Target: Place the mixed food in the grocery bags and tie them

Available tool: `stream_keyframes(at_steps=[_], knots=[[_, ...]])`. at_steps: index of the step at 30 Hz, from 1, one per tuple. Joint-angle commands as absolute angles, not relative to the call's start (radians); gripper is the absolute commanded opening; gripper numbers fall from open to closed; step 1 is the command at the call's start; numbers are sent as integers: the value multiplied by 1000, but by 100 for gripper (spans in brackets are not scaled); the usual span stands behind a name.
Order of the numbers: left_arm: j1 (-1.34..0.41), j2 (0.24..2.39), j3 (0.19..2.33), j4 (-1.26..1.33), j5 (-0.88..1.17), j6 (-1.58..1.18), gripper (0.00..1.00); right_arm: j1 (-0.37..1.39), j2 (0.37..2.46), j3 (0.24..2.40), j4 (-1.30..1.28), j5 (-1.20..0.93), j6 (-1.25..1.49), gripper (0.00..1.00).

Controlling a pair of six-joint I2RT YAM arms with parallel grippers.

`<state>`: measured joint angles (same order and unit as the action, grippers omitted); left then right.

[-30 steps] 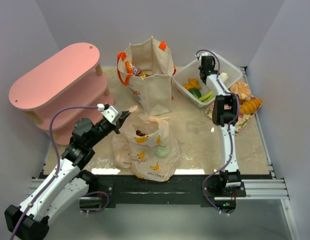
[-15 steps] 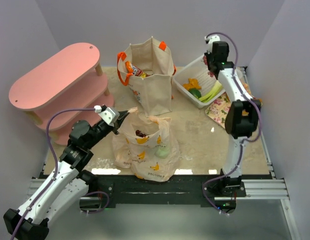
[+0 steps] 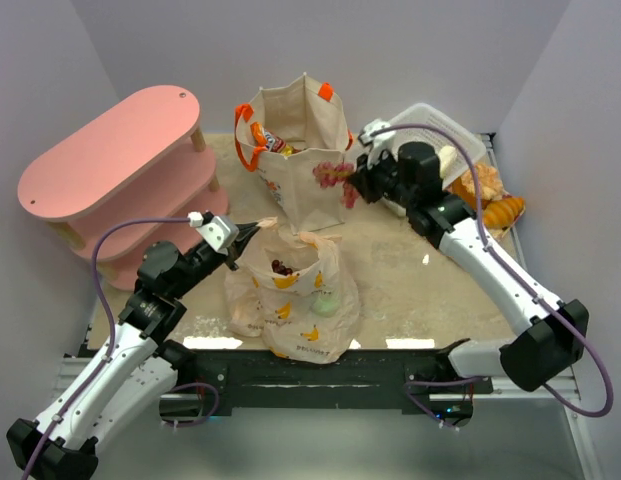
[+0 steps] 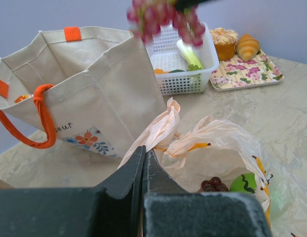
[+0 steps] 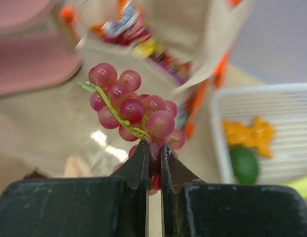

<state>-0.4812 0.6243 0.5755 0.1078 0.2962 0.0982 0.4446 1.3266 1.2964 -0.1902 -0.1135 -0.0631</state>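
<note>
My right gripper (image 3: 352, 184) is shut on a pink grape bunch (image 3: 331, 175) (image 5: 133, 108) and holds it in the air beside the beige canvas tote (image 3: 295, 160). Shiny snack packets (image 3: 267, 139) lie in the tote. At the front stands the peach plastic bag (image 3: 295, 300), with dark grapes (image 3: 283, 267) (image 4: 212, 183) and a green round vegetable (image 4: 244, 183) inside. My left gripper (image 3: 254, 229) (image 4: 143, 150) is shut on that bag's left handle (image 4: 160, 129) and holds it up. The white basket (image 4: 183, 69) holds a leek (image 4: 189, 53), orange pieces (image 5: 247, 136) and a green vegetable (image 5: 244, 165).
A pink three-tier shelf (image 3: 115, 160) fills the back left. Golden bread (image 3: 502, 211) and a muffin (image 4: 225, 42) sit on the floral mat (image 4: 247, 74) at the far right, behind my right arm. Grey walls close in the sides and back.
My right arm has swung from the basket to the left, carrying the pink grapes to the tote's right side. The left gripper has stayed on the plastic bag's handle.
</note>
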Motion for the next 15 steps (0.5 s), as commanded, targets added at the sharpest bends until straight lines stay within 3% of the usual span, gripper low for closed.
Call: stream_keyframes(at_steps=[1, 15], knots=[[-488, 617, 591, 150, 322, 95, 0, 515, 1267, 1226, -251, -247, -61, 0], [-488, 626, 592, 147, 308, 97, 0, 802, 1365, 1310, -512, -278, -140, 0]])
